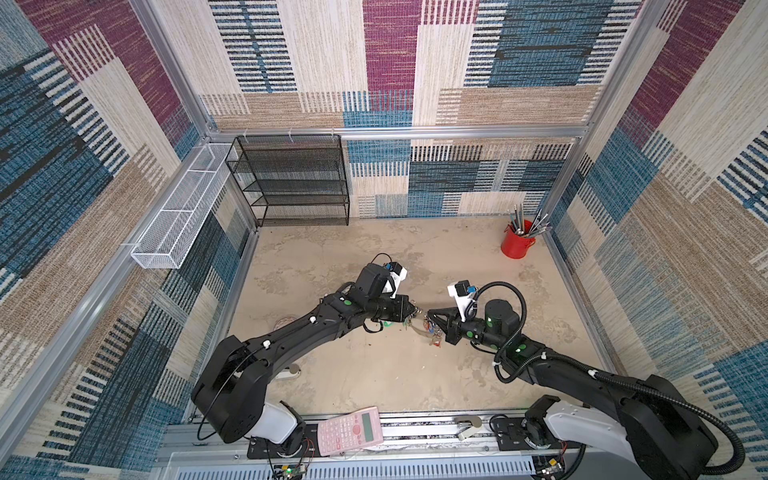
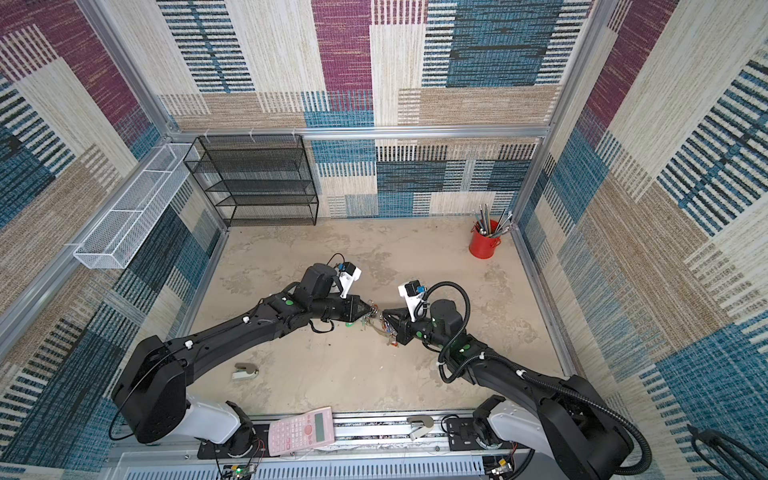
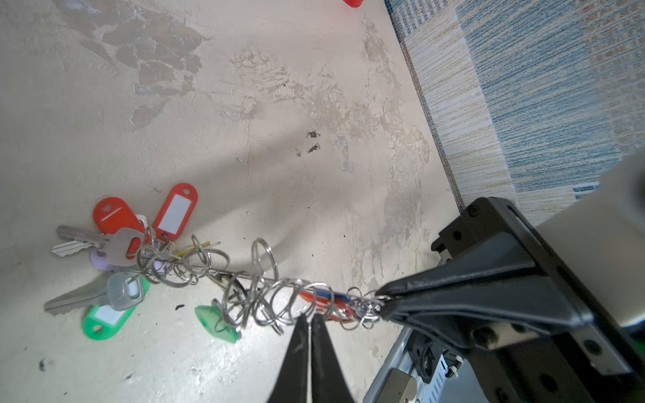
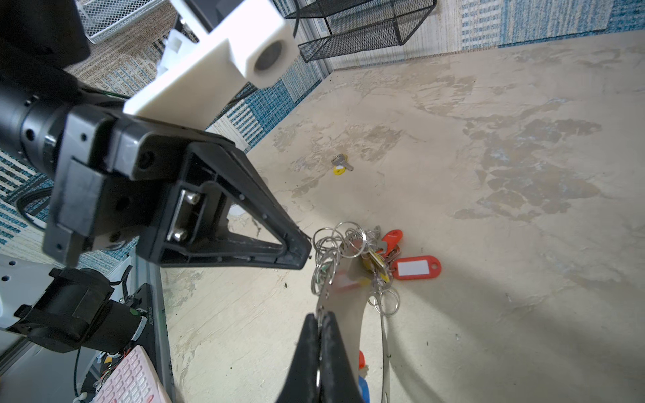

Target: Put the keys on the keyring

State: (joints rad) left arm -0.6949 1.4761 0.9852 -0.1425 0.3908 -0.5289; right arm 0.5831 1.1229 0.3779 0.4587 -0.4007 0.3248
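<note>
The keyring [image 4: 345,307], a flat grey band strung with many small silver rings, keys and red and green tags, hangs low over the table mid-scene in both top views [image 1: 419,328] [image 2: 380,326]. My right gripper [image 4: 319,319] is shut on the band's edge; the left wrist view shows it [image 3: 382,300] clamping one end. My left gripper [image 3: 307,315] has its jaws together, the tips against the small rings [image 3: 279,303]; whether one is nipped does not show. The keys [image 4: 340,165], silver with a yellow tag, lie loose on the table beyond the left gripper [image 4: 307,246].
A red cup of pens [image 1: 517,243] stands at the back right. A black mesh shelf [image 1: 297,183] and a white wire basket [image 1: 183,208] sit at the back left. A pink calculator [image 1: 349,428] lies on the front rail. A pale coiled ring [image 1: 286,322] lies under the left arm.
</note>
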